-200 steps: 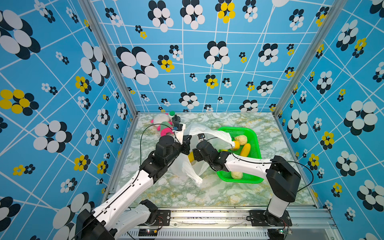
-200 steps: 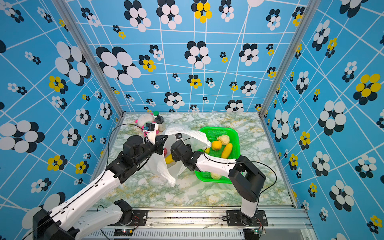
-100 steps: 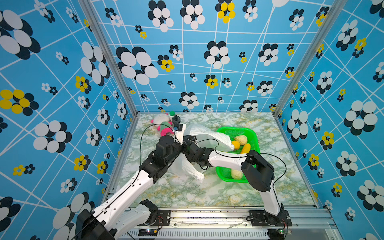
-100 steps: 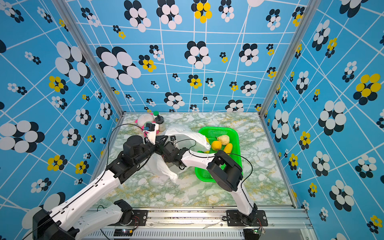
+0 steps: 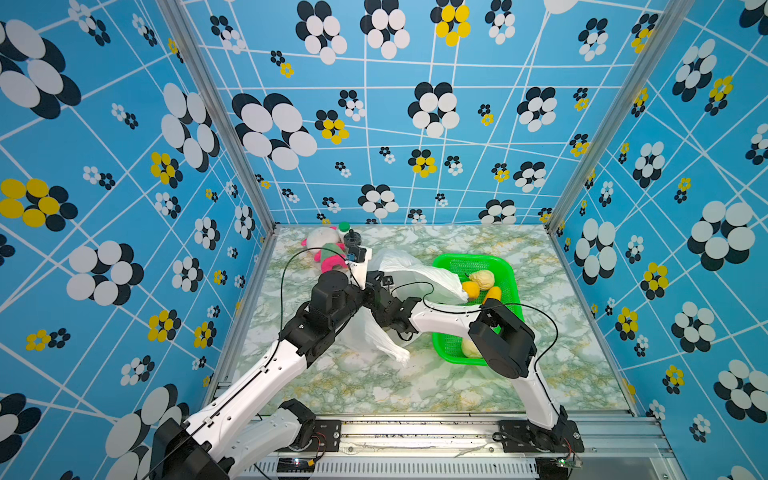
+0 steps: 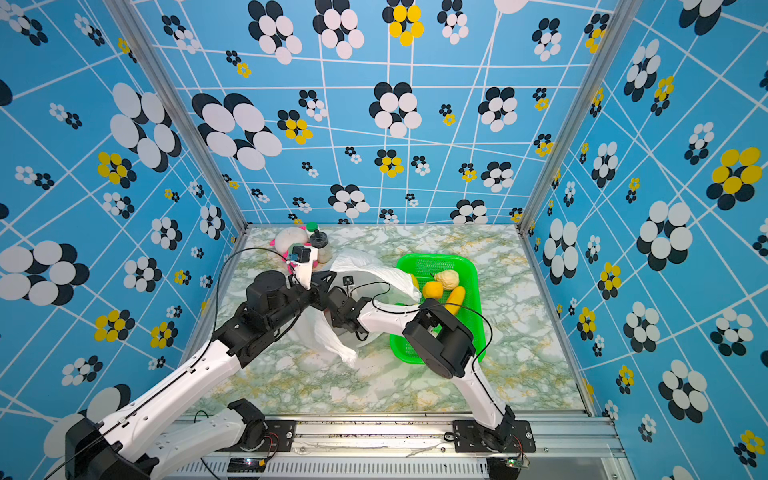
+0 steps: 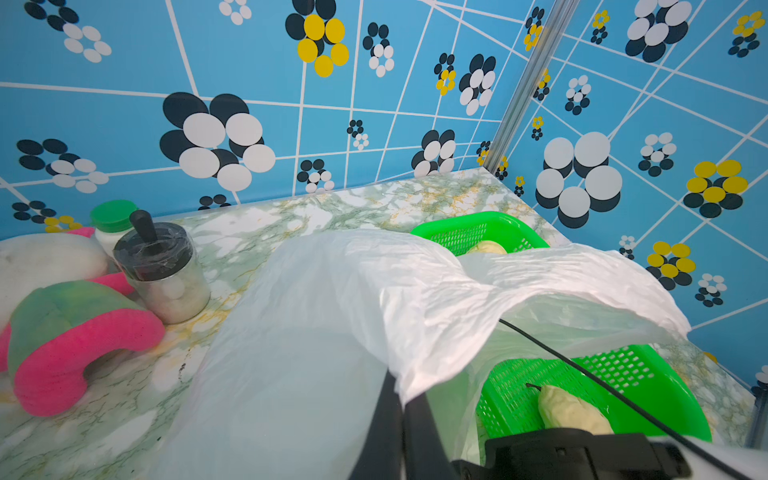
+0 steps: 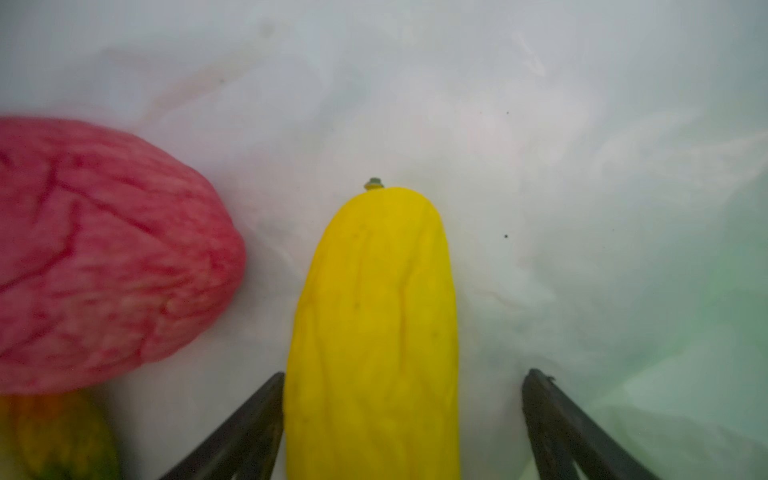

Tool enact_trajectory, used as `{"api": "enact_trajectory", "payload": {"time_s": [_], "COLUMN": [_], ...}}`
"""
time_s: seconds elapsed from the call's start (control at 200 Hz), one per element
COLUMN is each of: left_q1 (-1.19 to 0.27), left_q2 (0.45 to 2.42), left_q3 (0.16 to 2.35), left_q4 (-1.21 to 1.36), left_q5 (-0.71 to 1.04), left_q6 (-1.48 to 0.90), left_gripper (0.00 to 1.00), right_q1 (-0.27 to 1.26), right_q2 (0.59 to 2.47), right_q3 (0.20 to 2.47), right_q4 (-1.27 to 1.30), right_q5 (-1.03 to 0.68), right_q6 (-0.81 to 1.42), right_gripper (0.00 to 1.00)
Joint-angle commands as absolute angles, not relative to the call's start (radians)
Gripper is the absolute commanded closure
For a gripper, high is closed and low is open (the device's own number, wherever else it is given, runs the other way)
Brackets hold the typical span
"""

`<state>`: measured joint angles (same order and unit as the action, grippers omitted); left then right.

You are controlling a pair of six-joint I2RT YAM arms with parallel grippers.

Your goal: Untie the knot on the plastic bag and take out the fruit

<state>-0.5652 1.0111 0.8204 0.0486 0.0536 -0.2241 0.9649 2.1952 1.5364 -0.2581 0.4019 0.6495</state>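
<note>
We see the left gripper [image 7: 401, 399] closed on the rim of the plastic bag [image 7: 332, 291], holding its mouth raised beside the green basket [image 5: 473, 262]. Inside the bag, the right gripper [image 8: 405, 372] stands spread wide about a yellow fruit [image 8: 374, 311], one finger touching it; a pink-red fruit [image 8: 104, 257] lies near. A cream fruit [image 5: 482, 279] and an orange fruit [image 5: 470, 289] rest in the basket.
</note>
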Motion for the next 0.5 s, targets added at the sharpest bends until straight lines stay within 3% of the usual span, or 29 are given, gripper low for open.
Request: {"api": "enact_trajectory", "payload": {"time_s": [0.0, 0.33, 0.5], "left_q1": [-0.563, -0.564, -0.565], "left_q2": [0.986, 1.013, 1.010], "left_q3": [0.825, 0.836, 0.838], "left_q4": [0.044, 0.059, 0.059], "left_q5": [0.068, 0.098, 0.089], "left_q6": [-0.234, -0.236, -0.230], "left_gripper": [1.00, 1.00, 1.00], "right_q1": [0.941, 0.922, 0.903], "right_q2": [2.214, 2.300, 2.316], "right_q3": [1.541, 1.650, 1.656], "right_q4": [-0.199, -0.136, -0.137], "right_q5": [0.345, 0.257, 0.257], "right_q6": [0.639, 0.664, 0.686], "right_gripper": [0.01, 0.02, 0.17]}}
